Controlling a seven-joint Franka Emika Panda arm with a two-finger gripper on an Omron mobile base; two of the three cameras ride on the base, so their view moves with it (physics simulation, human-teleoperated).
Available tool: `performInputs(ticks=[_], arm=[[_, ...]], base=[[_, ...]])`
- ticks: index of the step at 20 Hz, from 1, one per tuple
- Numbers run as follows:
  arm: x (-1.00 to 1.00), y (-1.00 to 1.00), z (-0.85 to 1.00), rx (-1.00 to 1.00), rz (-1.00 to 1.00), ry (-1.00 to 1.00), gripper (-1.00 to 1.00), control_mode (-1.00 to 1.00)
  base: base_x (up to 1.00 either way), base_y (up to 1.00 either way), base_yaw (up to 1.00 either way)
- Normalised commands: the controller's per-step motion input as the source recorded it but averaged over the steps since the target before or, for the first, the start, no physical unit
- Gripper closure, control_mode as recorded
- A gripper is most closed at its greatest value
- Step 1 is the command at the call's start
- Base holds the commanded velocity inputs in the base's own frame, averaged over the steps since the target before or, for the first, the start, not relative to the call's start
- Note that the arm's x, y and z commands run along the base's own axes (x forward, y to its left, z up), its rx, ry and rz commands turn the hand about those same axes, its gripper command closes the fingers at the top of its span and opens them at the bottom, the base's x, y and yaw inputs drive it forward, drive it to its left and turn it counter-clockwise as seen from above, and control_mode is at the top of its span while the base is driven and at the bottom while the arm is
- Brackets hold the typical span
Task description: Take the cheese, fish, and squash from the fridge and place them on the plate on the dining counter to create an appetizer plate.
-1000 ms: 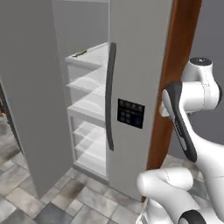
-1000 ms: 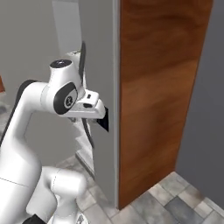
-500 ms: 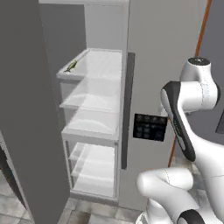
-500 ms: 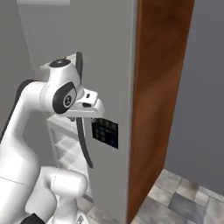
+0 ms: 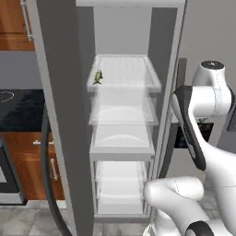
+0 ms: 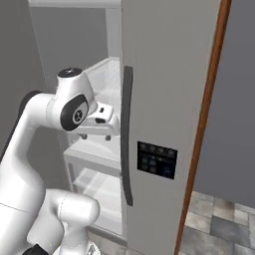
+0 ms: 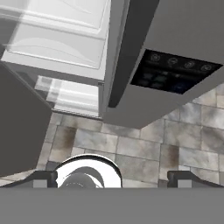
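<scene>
The fridge (image 5: 124, 27) stands with its left door swung open, white shelves bare to view. The fish (image 5: 97, 77), a slim olive-green body, lies at the left of the upper shelf. My gripper (image 6: 94, 136) hangs open and empty in front of the shelves, beside the dark handle (image 6: 127, 134) of the closed right door. In the hand view its fingertips (image 7: 43, 178) stand wide apart, pointing down at the floor below the fridge (image 7: 183, 26). The cheese, the squash, the plate and the dining counter are out of view.
The open door with its long dark handle (image 5: 46, 161) juts out on the left. Behind it are a black cooktop (image 5: 14, 101) and wooden cabinets (image 5: 23, 175). The closed door carries a dark control panel (image 6: 157, 159). A wood side panel (image 6: 206, 124) borders the fridge on the right.
The whole picture has shifted: the base has moved, so the open fridge compartment now faces the cameras more squarely. The arm keeps its pose and the gripper stays open.
</scene>
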Motion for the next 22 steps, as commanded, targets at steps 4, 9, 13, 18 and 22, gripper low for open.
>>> performInputs(ticks=[4, 9, 13, 18, 22], arm=[[0.0, 0.0, 0.0, 0.0, 0.0, 0.0, -1.0, 1.0], [0.0, 0.0, 0.0, 0.0, 0.0, 0.0, -1.0, 1.0], [0.0, 0.0, 0.0, 0.0, 0.0, 0.0, -1.0, 1.0], [0.54, 0.01, 0.03, 0.1, 0.13, 0.0, -1.0, -1.0], [0.92, 0.04, 0.15, 0.13, 0.18, 0.0, -1.0, -1.0]], base=[[0.38, 0.88, -0.08], [0.97, 0.27, 0.05], [1.0, 0.0, 0.21], [0.4, 0.0, 0.09], [0.0, 0.0, 0.0]])
